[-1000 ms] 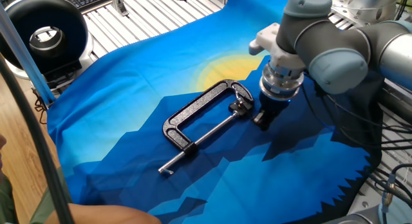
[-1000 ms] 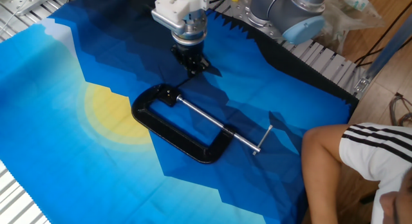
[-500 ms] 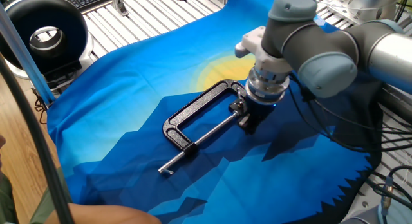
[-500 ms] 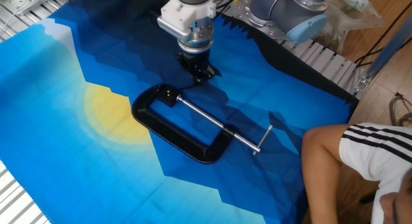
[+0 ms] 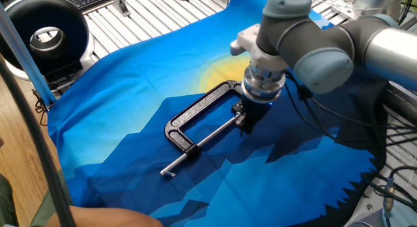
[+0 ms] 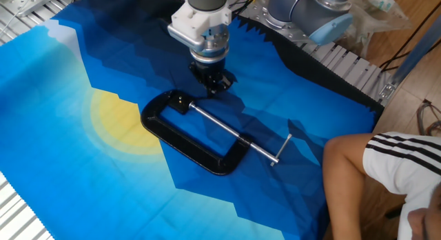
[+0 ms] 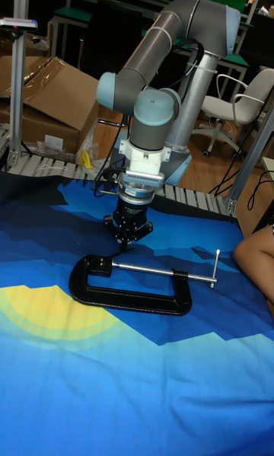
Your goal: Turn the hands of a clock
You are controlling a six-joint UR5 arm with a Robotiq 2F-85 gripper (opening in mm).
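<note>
UR5 arm (image 7: 164, 41) was silver-grey tubing with pale blue joint caps, a white ribbed wrist flange, black gripper (image 7: 126, 228), black cables trailing.

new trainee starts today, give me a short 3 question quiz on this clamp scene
1. True or false: the black C-clamp lies flat on the blue cloth.
2. Multiple choice: the claw is (A) over the T-handle end of the silver screw, (B) over the clamp's jaw end, where the screw's tip meets the frame, (C) off the cloth.
3. Fill in: the cloth's round patch beside the clamp is coloured ____.

Key: 1 true. 2 B. 3 yellow.
</note>
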